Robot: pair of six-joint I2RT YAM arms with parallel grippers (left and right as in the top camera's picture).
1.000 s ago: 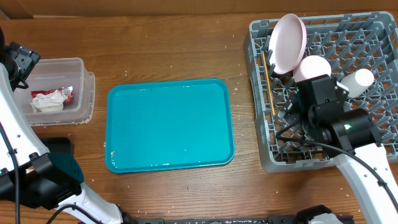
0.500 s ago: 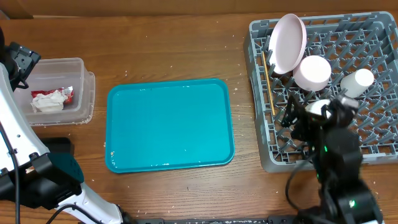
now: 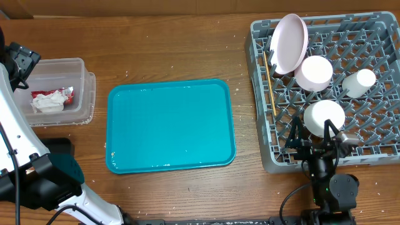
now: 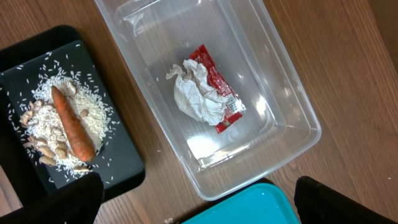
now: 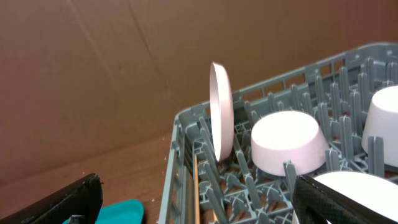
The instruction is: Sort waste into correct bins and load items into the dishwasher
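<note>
The grey dishwasher rack [image 3: 262,125] holds an upright pale pink plate [image 3: 289,44], two upturned bowls [image 3: 314,72] [image 3: 324,117], a cup [image 3: 359,82] and wooden chopsticks [image 3: 269,84] along its left side. My right gripper [image 3: 317,139] is open and empty at the rack's front edge, just short of the nearer bowl [image 5: 354,186]. High above the bins, my left gripper [image 4: 199,199] is open and empty. The clear tub [image 4: 292,124] holds a crumpled napkin [image 4: 196,93] and a red wrapper [image 4: 217,84]. A carrot [image 4: 71,124] and beige scraps [image 4: 43,130] lie on the black tray [image 4: 118,162].
A teal serving tray [image 3: 170,125] lies bare in the middle of the wooden table. The left arm [image 3: 12,125] runs along the table's left edge and hides most of the black tray in the overhead view. A brown wall stands behind the rack.
The right arm has pulled back from over the rack toward the table's front edge, uncovering the second bowl. The left arm has not moved.
</note>
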